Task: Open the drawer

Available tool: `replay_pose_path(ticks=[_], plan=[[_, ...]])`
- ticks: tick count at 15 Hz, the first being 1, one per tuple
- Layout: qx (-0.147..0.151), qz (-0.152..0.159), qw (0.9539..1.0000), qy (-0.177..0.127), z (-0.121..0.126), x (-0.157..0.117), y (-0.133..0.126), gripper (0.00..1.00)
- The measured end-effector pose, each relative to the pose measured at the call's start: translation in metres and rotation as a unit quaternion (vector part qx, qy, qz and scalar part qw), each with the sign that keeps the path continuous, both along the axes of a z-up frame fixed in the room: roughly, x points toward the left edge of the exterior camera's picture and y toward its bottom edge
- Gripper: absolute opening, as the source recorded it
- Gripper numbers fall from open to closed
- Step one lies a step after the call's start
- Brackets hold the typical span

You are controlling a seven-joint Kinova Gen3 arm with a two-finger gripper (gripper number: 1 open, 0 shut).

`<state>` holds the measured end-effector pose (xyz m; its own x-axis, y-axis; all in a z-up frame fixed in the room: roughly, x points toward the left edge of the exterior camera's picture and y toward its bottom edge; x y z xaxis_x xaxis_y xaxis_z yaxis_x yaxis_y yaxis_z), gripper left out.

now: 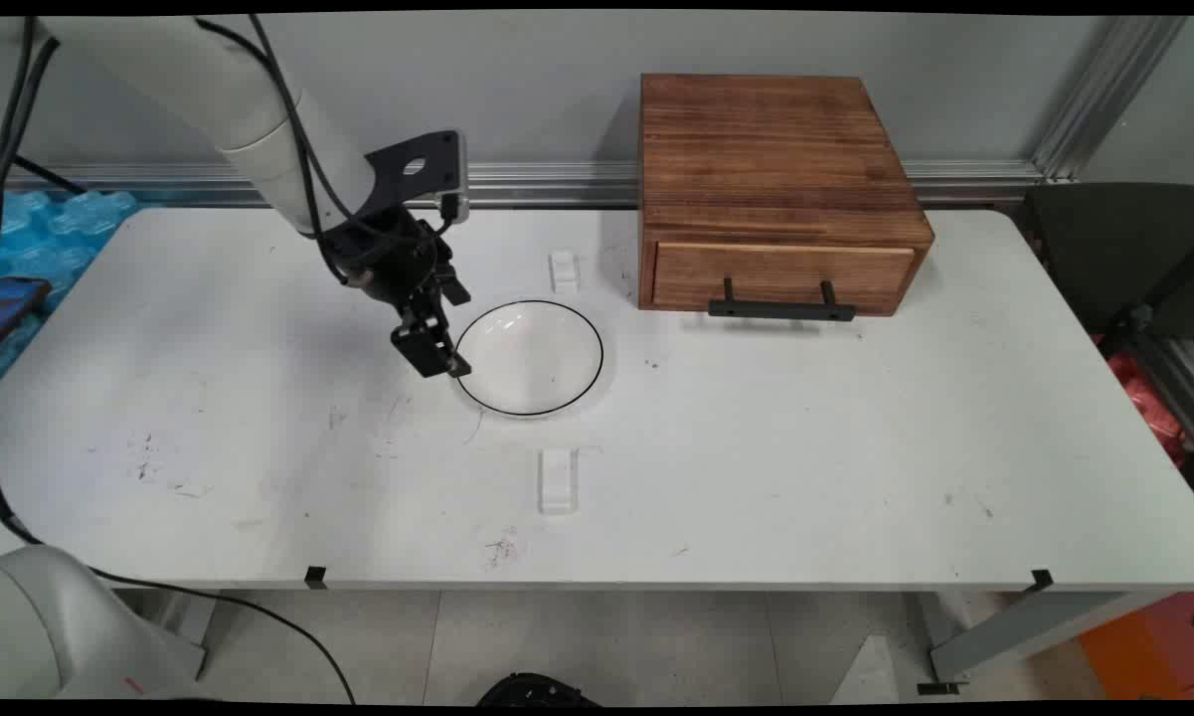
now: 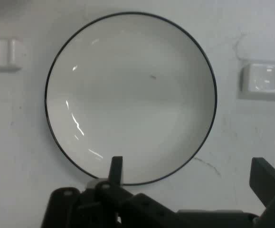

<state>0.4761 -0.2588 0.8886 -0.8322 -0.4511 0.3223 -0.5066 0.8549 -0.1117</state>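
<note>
White and scuffed, the worktop (image 1: 756, 467) carries a round white plate with a thin black rim (image 1: 529, 357) near its middle. Above the plate's left edge, the black two-finger gripper (image 1: 444, 360) hangs with fingers apart. Behind stands a brown wooden drawer box (image 1: 770, 189).

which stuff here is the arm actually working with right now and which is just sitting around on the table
In play:
- gripper, jaws open, up above the plate's rim
- white plate with a thin black rim, one finger over its edge

Just lying about:
- wooden drawer box, drawer shut, black handle
- small white block behind the plate
- small white block in front of the plate
</note>
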Motion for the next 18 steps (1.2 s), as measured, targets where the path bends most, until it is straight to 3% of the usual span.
replay_pose_path(ticks=[18], plan=[[-0.022,-0.043,0.9985,0.026,0.021,-0.062,-0.045,1.0]])
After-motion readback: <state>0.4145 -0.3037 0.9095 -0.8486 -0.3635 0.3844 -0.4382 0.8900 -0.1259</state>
